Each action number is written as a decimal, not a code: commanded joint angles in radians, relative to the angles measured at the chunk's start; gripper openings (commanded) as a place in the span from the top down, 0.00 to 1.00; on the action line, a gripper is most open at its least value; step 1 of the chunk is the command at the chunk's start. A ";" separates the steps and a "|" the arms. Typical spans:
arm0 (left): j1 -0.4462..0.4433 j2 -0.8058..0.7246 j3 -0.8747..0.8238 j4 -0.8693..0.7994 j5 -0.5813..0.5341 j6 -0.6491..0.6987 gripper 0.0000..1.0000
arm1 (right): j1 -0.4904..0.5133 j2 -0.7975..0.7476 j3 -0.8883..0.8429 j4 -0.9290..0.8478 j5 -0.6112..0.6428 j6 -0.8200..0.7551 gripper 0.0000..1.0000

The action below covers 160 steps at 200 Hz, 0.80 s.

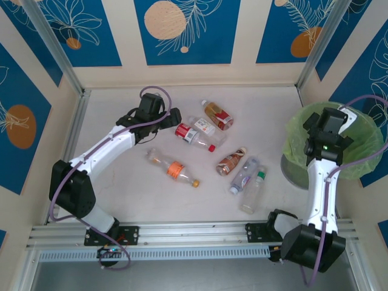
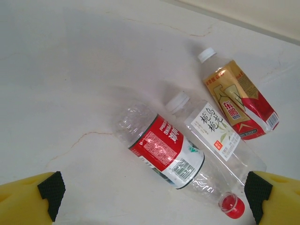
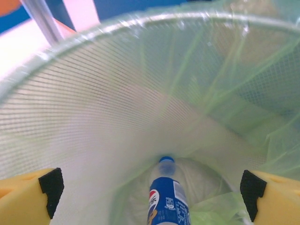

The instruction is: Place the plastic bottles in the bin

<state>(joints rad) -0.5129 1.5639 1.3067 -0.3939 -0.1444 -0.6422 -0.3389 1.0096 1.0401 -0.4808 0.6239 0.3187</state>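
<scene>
L pincer (image 2: 154, 190) is wide open and empty, hovering well above and to the left of the red-label bottle (image 2: 166, 152), which lies flat on the table (image 2: 70, 70). Its long axis runs diagonal to my finger line, so I reckon a wrist twist comes before closing. R pincer (image 3: 152, 187), also open and empty, hangs over the bin (image 3: 117, 117) w/ a blue-label bottle (image 3: 166, 201) inside. L arm's far nearer.

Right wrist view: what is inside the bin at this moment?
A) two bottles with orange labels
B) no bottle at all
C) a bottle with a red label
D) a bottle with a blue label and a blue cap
D: the view looks down into the bin, where a single blue-labelled bottle with a blue cap rests at the bottom.
</scene>
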 commanded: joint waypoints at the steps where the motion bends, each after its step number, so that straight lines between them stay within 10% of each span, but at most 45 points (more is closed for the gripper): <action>1: 0.004 -0.031 -0.042 -0.019 -0.044 -0.041 0.00 | 0.075 -0.045 0.035 -0.009 0.004 0.014 0.01; 74: 0.012 -0.119 -0.124 -0.120 -0.067 -0.122 0.00 | 0.357 -0.128 0.053 0.070 0.038 0.022 0.01; 128: 0.010 -0.220 -0.286 -0.063 -0.073 -0.338 0.00 | 0.393 -0.180 -0.022 0.249 -0.581 -0.022 0.00; 160: 0.008 -0.230 -0.316 -0.108 -0.055 -0.465 0.00 | 0.426 -0.165 -0.049 0.262 -0.648 0.021 0.00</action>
<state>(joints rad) -0.5079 1.3590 1.0176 -0.4877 -0.2058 -0.9672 0.0620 0.8402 1.0267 -0.2714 0.1265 0.3119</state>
